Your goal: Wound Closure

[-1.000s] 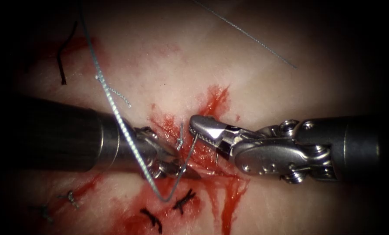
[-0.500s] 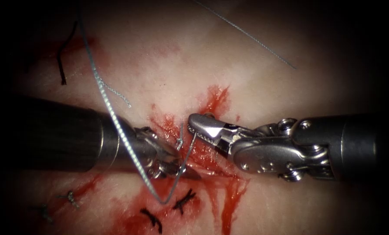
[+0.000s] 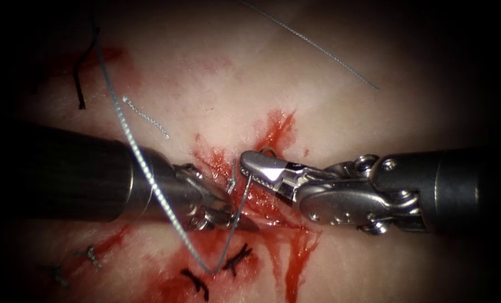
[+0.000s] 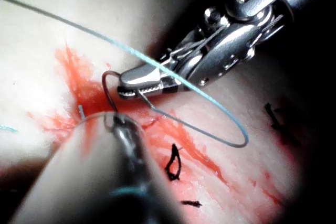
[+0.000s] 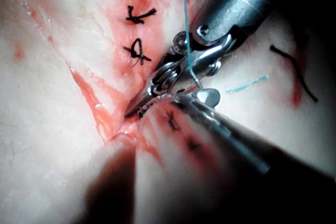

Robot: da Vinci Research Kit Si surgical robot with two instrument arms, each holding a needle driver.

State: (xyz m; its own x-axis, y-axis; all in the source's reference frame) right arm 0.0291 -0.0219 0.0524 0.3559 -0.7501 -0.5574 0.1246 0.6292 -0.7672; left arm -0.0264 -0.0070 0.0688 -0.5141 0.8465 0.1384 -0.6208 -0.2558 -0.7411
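Note:
My right tool (image 3: 249, 166) comes in from the right, its jaws shut on the curved needle (image 3: 240, 205) close to its thread end. A short arc of the needle rises above those jaws. The thread runs down and left to a sharp bend, then back up to the upper left. The same grip shows in the left wrist view, right tool (image 4: 128, 85) on needle (image 4: 199, 129). My left tool (image 3: 242, 220) lies on the cut's left side, jaws shut with the tip (image 5: 137, 107) on the red edge. The thread crosses over it.
Dark stitches (image 3: 236, 259) close the cut nearer the front, with more at the far left (image 3: 90, 255). A small knot (image 3: 231, 182) stands at the cut between the tools. Cut ends lie on the tissue: a dark one (image 3: 81, 78), a pale one (image 3: 146, 118), a long grey one (image 3: 317, 47).
The right tool has shifted slightly left with the needle. The thread has swung left, off the pale cut end. The left tool has stayed put.

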